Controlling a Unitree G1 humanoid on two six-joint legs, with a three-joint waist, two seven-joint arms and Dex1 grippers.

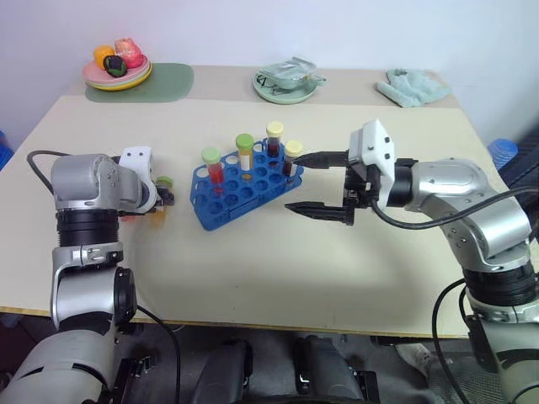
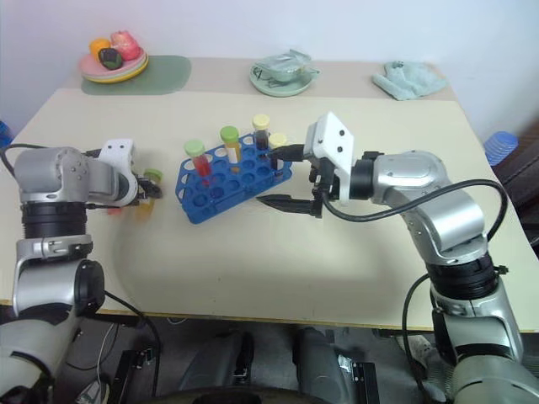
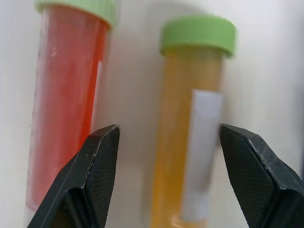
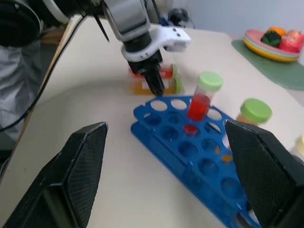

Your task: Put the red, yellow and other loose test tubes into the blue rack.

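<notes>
2 loose tubes (image 3: 190, 133), light, slick, rigid, orange-yellow one framed by spread left gripper (image 3: 166, 175); mid-barrel pinch advised; right gripper (image 1: 324, 183) held agape nr rack (image 1: 240, 189).

At the far left of the pale beige wooden table (image 1: 278, 278), stacked pink and yellow plates (image 1: 118, 76) hold fruit on a green oval mat (image 1: 160, 84). A light green plate (image 1: 286, 88) carries crumpled wrapping, and a mint cloth (image 1: 413, 87) lies far right.

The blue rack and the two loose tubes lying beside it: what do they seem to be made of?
The blue rack looks like moulded plastic, evenly bright blue with a slight gloss. The two loose tubes, red tube and orange-yellow tube, look like clear plastic, possibly glass: the liquid shows through. Their green caps look like matte plastic.
</notes>
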